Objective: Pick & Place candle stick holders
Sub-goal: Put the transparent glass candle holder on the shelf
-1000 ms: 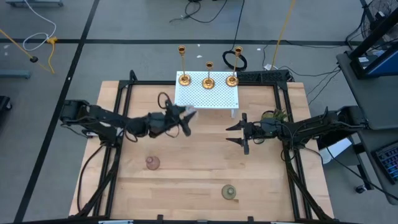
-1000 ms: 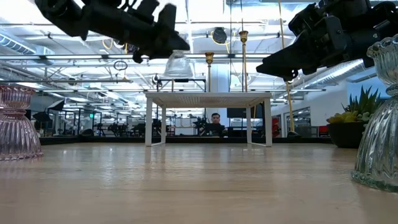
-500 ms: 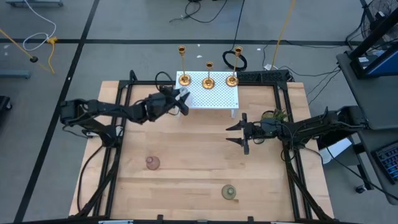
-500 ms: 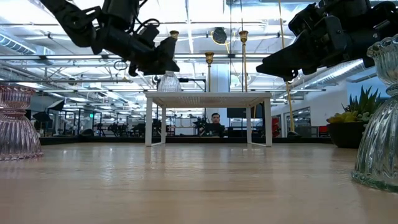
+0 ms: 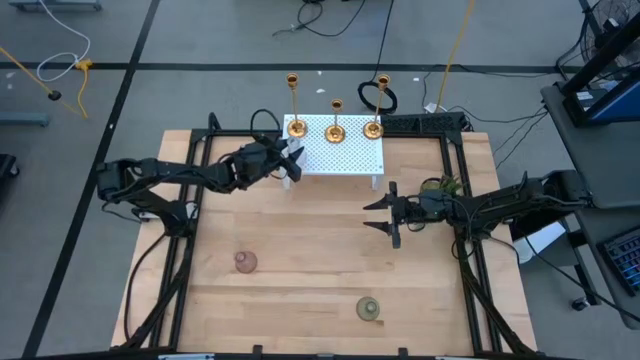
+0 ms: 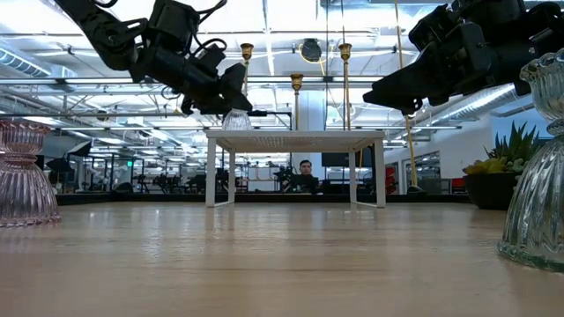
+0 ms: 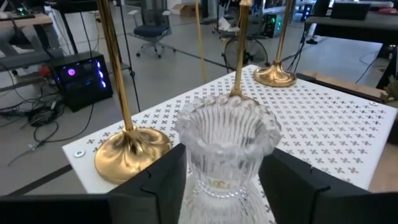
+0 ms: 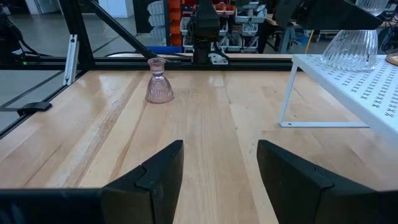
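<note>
Clear glass holder [image 7: 225, 149] stands upright between my left gripper's [image 7: 224, 180] closed-in fingers, seemingly just over the white stand's [image 5: 350, 155] near-left corner.

gold candlesticks x3 [image 5: 335, 122] | glass holders x3 [image 5: 245, 262] | white stand x1 [image 5: 350, 153] | plant x1 [image 5: 441, 186]

Hidden and cut-off parts
The clear glass holder [image 7: 227, 155] is running off the left wrist frame's lower edge (base unseen); the gold candlesticks' [image 7: 127, 140] tops are leaving the frame.
</note>
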Robot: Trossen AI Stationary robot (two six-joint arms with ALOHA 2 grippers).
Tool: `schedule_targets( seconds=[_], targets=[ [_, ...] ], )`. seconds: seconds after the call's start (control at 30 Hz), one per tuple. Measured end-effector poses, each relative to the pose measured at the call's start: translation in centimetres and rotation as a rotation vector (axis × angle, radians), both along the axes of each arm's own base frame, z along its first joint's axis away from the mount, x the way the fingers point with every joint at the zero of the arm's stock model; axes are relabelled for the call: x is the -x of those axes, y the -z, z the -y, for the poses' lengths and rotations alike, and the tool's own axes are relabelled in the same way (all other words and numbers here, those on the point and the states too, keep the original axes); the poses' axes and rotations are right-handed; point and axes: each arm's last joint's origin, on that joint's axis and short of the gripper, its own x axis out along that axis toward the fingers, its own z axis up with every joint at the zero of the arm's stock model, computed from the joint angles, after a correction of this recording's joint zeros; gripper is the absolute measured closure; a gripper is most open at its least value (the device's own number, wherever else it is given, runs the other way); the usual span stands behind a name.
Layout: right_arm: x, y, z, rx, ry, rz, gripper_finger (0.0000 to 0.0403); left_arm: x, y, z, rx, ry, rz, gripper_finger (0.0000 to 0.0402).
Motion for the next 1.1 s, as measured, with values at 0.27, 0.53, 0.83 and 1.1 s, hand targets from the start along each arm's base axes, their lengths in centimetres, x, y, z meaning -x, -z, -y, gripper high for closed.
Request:
schedule_targets(
  seconds=[0.27,0.53,0.83,1.1],
  targets=[
    [0.0,0.0,0.0,0.000,0.000,0.000,0.0206,0.0,0.0,0.1,-0.001,0.005,-0.005,0.0166],
    [0.0,0.0,0.0,0.000,0.000,0.000,0.0206,-0.4,0.0,0.9,-0.037,0.038,-0.037,0.0150],
    [0.0,0.0,0.0,0.000,0.000,0.000,0.0206,-0.3,-0.5,1.4,-0.083,0.040,-0.053,0.0115],
    [0.0,0.0,0.0,-0.001,0.000,0.000,0.0206,0.6,-1.8,1.8,-0.091,0.045,-0.046,0.0103]
  ],
)
